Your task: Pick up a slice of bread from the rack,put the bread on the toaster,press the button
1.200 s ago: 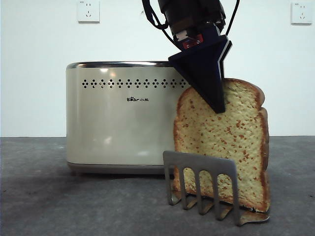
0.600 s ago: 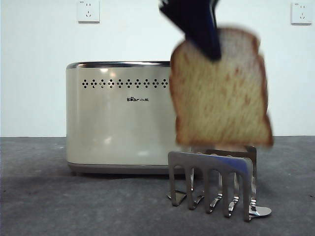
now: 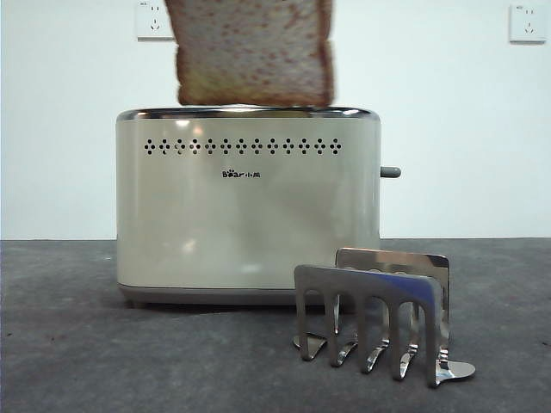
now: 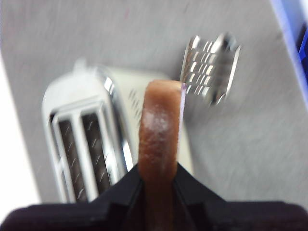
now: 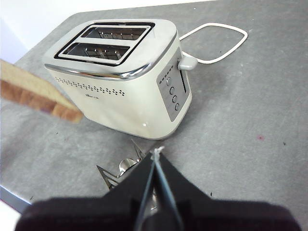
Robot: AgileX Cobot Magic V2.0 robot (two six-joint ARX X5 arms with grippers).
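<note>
Rack (image 3: 374,317) stands nearest me, bare of bread, on the grey surface (image 3: 77,361). Behind it, my left hand (image 4: 157,179) pinches the slice of bread (image 3: 252,52) by its crust, hanging it just above the toaster (image 3: 248,206), apart from the chrome rim. My worry: from the wrist the slice looks off to one side of the two slots, so lowering now could catch the rim and twist it. Its crumb is speckled tan, its crust brown. My right hand (image 5: 156,163) waits, pressed together. The button (image 3: 390,172) is untouched.

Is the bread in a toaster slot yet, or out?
Out. The slice of bread, clamped by the left gripper, hangs above the toaster; both slots look empty.
</note>
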